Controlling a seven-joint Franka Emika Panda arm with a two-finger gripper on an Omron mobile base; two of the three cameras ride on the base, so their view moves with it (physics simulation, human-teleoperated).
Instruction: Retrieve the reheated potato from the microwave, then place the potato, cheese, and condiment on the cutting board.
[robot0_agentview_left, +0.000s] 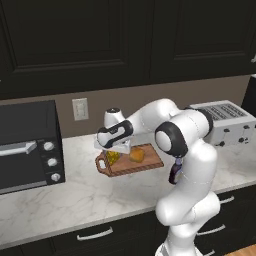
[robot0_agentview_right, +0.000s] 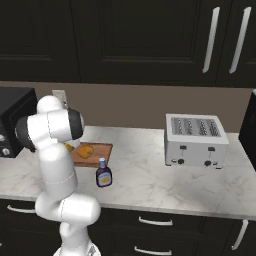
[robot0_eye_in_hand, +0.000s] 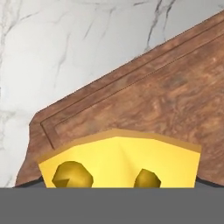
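Yellow holed cheese (robot0_eye_in_hand: 118, 162) wedge is seen on reddish-brown cutting board (robot0_agentview_left: 150, 159) w/ potato (robot0_agentview_left: 137, 155) beside (orange-brown, smooth), gripper (robot0_agentview_left: 114, 156) jaws spread around cheese, grasp can't be told.

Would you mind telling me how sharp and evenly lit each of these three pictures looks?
Left base view: even, soft light, slightly blurred; cutting board readable. Right base view: dim upper cabinets, condiment clear. Hand view: cheese very close, crisp, bright yellow, no glare.

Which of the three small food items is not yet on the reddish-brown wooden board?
The dark bottle with a pale cap; it stands on the marble counter, beside the board.
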